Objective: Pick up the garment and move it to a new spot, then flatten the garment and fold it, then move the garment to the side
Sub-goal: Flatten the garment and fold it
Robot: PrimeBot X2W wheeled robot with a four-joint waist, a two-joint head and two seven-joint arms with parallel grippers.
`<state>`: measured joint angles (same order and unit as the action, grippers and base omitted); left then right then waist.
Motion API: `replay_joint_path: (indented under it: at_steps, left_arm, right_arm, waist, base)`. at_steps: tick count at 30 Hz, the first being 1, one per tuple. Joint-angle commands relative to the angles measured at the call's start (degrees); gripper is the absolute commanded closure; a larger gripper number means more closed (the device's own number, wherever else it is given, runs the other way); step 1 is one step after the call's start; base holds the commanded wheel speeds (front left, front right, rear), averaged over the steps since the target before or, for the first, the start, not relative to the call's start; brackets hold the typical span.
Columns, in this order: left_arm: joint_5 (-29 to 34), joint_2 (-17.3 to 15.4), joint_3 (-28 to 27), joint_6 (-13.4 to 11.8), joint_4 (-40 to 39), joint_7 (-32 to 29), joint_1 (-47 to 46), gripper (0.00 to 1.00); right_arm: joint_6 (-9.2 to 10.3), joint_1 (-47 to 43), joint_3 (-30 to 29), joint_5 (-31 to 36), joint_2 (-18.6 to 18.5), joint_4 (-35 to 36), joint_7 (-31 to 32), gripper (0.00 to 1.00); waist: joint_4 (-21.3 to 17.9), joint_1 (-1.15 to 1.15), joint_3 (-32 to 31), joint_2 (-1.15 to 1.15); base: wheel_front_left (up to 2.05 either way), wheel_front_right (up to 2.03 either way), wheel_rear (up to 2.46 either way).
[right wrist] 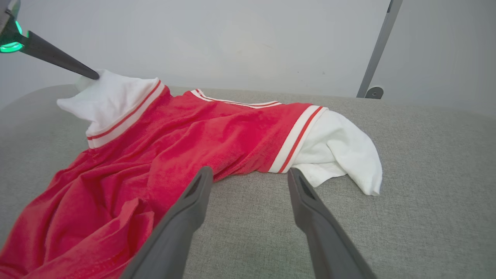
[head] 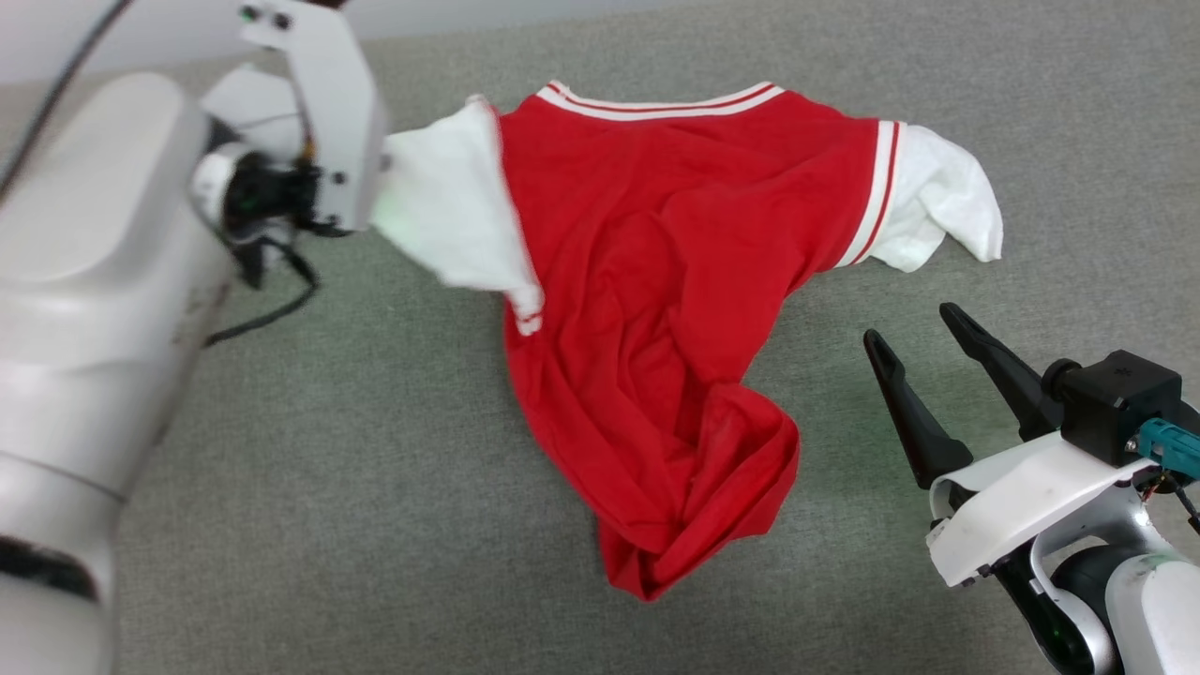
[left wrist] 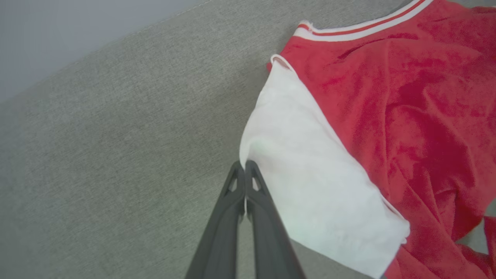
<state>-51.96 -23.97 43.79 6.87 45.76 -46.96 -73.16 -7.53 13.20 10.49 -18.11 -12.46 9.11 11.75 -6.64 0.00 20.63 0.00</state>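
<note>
Our left end effector [left wrist: 245, 166] is closed tight, its two fingers pressed together on the edge of one white sleeve [left wrist: 310, 174] of the shirt [head: 647, 281]. In the right wrist view that sleeve is raised off the grey cloth surface [head: 356, 450], pulled up to a peak at the dark fingertips. The rest of the shirt lies on the surface in front of us, red body creased, with the striped trim [head: 656, 101] along its far edge. The other sleeve [head: 947, 202] lies crumpled and flat on our right. The near end of the red body [head: 694, 487] is bunched into thick folds.

Our right end effector [head: 907, 323] is spread wide and holds nothing. It hangs above bare surface just to the right of the red body and near the flat sleeve. In the head view it is clear of the cloth; in its own wrist view one finger [right wrist: 182, 217] crosses the red edge, but does not touch it.
</note>
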Motion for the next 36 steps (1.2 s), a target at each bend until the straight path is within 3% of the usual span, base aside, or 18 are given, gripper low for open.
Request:
replay_joint_path:
  at_steps: [1, 8, 16, 20, 21, 22, 23, 24, 30, 36]
  left_arm:
    - [0.7, -1.1, 0.5, 0.2, -0.2, -0.1, -0.1, 1.00]
    - [7.9, -7.4, 5.4, 0.2, 1.4, 2.5, -0.4, 1.00]
    - [10.5, -8.5, 7.3, -1.4, 4.4, 4.1, 0.2, 1.00]
    - [9.3, -7.5, 6.6, -1.7, 5.6, 4.9, 1.2, 1.00]
    - [9.0, -7.3, 6.4, -1.8, 5.9, 5.0, 1.4, 0.93]
    - [8.6, -7.1, 6.2, -1.8, 6.2, 5.3, 1.6, 0.70]
    - [8.4, -6.8, 6.0, -2.0, 6.4, 6.0, 1.9, 0.04]
    - [8.2, -6.6, 6.0, -1.9, 6.5, 6.7, 2.2, 0.00]
    - [5.2, -5.6, 2.8, -2.6, 6.2, 14.7, 5.7, 0.00]
    - [1.2, -4.3, -2.0, -3.6, 1.5, 28.6, 13.9, 0.00]
  right_arm:
    - [0.09, -0.3, 0.1, -0.1, -0.2, 0.5, 0.2, 0.00]
    - [0.09, 0.4, -0.1, -0.1, -0.7, 1.5, 0.8, 0.00]
    - [0.09, 0.1, -1.0, 0.3, -0.8, 1.8, 1.3, 0.00]
    - [0.09, 0.1, -1.4, 0.4, -1.0, 2.0, 1.7, 0.00]
    - [0.09, 0.0, -1.5, 0.3, -1.0, 2.1, 1.8, 0.00]
    - [0.09, -0.2, -1.5, 0.4, -1.0, 2.0, 1.9, 0.00]
    - [0.09, -0.3, -1.5, 0.4, -1.0, 2.0, 2.0, 0.00]
    - [0.09, -0.4, -1.5, 0.3, -1.0, 1.9, 2.1, 0.00]
    - [0.09, 0.1, -1.7, -1.7, -2.4, 0.8, 3.5, 0.00]
    - [0.09, 1.8, -0.5, -4.6, -6.5, -2.0, 6.8, 0.00]
  waist:
    - [0.3, 0.00, 0.5, 0.00]
    - [-0.1, 0.00, 2.5, 0.00]
    - [0.0, 0.00, 2.7, 0.00]
    - [0.4, 0.00, 2.1, 0.00]
    - [0.5, 0.00, 1.9, 0.00]
    - [0.7, 0.00, 1.7, 0.00]
    - [0.8, 0.00, 1.4, 0.00]
    - [1.0, 0.00, 1.0, 0.00]
    - [2.3, 0.00, -2.7, 0.00]
    - [5.2, 0.00, -6.4, 0.00]
  base:
    - [0.00, 0.00, 0.00]
    - [0.00, 0.00, 0.00]
    - [0.00, 0.00, 0.00]
    - [0.00, 0.00, 0.00]
    - [0.00, 0.00, 0.00]
    - [0.00, 0.00, 0.00]
    - [0.00, 0.00, 0.00]
    - [0.00, 0.00, 0.00]
    - [0.00, 0.00, 0.00]
    - [0.00, 0.00, 0.00]
